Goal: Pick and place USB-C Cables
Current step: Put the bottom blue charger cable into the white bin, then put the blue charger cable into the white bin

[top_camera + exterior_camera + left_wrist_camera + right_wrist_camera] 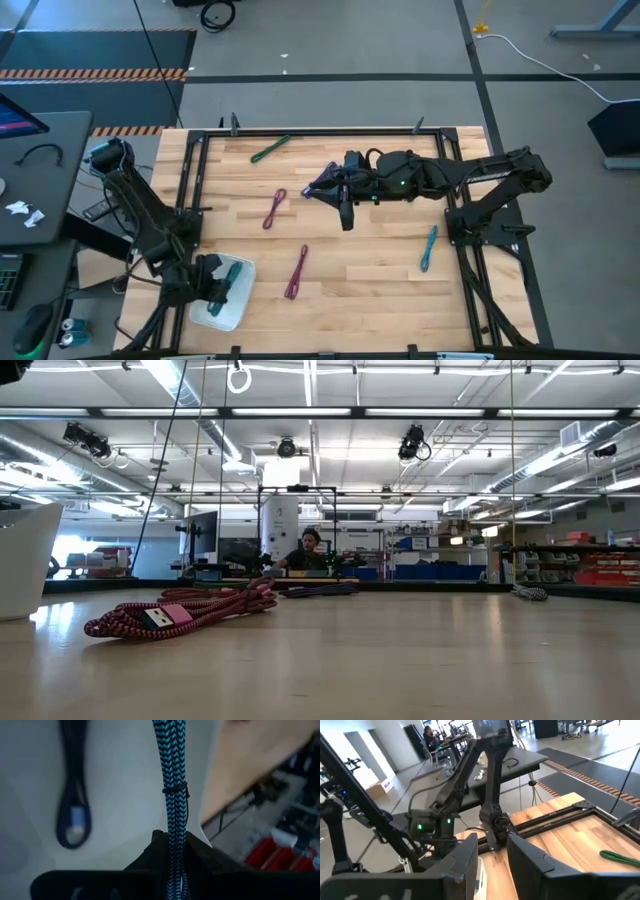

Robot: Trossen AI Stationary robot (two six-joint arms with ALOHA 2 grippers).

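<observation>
My left gripper [218, 285] is at the table's near left corner, over the white tray [222, 318], shut on a teal braided cable [172, 765]. A dark blue cable [72, 790] lies flat in the tray [125, 795]. My right gripper [492, 851] is open and holds nothing. It reaches over the table's middle [322, 188], beside a purple cable [328, 176]. Lying flat on the wood are a green cable [270, 149], a purple one [274, 208], a magenta one [297, 272] and a blue-teal one [429, 248]. The low view shows the magenta cable [180, 610] up close. My left gripper pinches the teal cable bundle between its two fingers [150, 855], just behind the black tie [175, 790]. The fingers lie along the bundle. The rest of it [170, 745] sticks out past the fingertips over the tray's white floor. Whether its far end rests in the tray is outside the frame.
A black metal frame [320, 131] runs around the butcher-block table [380, 290]. The right arm [470, 175] stretches across the far half. A dark side desk [40, 170] stands off the left edge. A person [310, 550] sits far off in the room.
</observation>
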